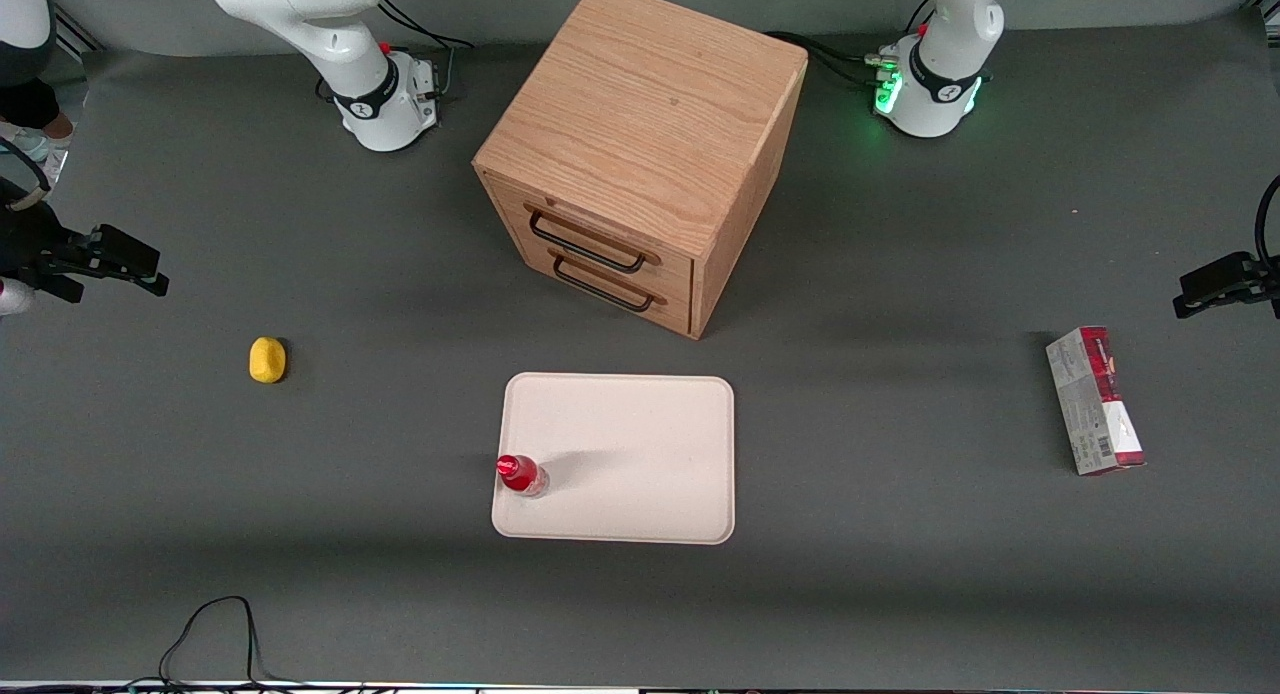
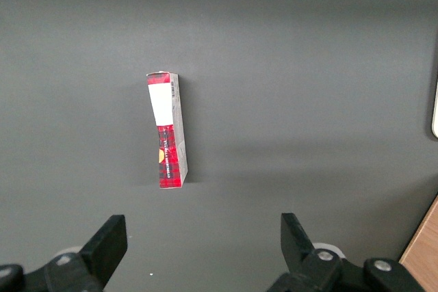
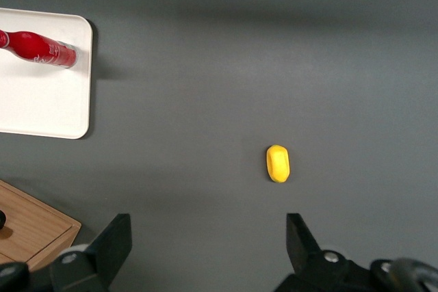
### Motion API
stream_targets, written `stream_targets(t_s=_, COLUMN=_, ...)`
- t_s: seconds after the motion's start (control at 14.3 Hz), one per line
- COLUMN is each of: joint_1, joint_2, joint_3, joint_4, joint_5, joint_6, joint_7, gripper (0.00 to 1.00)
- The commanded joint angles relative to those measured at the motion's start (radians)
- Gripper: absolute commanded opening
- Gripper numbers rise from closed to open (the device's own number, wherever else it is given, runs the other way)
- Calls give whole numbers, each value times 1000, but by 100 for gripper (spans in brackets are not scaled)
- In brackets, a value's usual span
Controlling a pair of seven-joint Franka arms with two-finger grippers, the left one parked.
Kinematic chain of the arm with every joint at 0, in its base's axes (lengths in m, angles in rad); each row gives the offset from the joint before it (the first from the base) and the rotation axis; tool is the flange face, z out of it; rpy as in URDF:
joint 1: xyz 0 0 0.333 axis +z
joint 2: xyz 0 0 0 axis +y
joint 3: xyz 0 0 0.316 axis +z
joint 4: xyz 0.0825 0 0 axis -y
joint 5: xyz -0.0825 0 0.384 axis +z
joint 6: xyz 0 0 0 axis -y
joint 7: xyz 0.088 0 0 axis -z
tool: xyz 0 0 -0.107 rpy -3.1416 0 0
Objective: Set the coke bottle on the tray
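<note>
Front view: we see the tray (image 1: 640, 454) lying flat on the dark table (image 1: 900, 574), nearer to the camera than the cabinet (image 1: 640, 164), whose two drawers carry black handles. The bottle (image 1: 521, 474) stands upright on the tray, just inside the rim on the working arm's end and in the half of the tray nearer to the camera. We find nothing touching it.

The gripper (image 1: 140, 269) hangs at the working arm's end of the table, well apart from the tray and above bare tabletop. A small yellow object (image 1: 267, 360) lies on the table between the gripper and the tray, closer to the gripper.

In the right wrist view we see the gripper (image 3: 209, 251) with its two black fingers (image 3: 113, 241) spread wide. Only table surface shows between them; they hold and touch nothing. The same view shows the yellow object (image 3: 278, 163) on the table, near the gripper but clear of it. The bottle (image 3: 37, 49) appears on a corner of the tray (image 3: 48, 111), and a wooden corner of the cabinet (image 3: 31, 234) is also in sight.

Toward the parked arm's end of the table, well apart from the tray, a red-and-grey carton (image 1: 1095, 401) lies flat; the left wrist view shows the carton (image 2: 168, 131) alone on the table.
</note>
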Motion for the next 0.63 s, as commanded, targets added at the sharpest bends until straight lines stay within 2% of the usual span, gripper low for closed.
stream_targets(t_s=0.0, joint_1=4, joint_2=6, joint_3=6, joint_4=57, joint_5=-10, joint_6=-49, joint_7=14, gripper=100)
stream_targets(t_s=0.56, joint_1=36, joint_2=19, joint_3=-4, joint_4=68, joint_5=-29, joint_6=-107, joint_7=11, gripper=100)
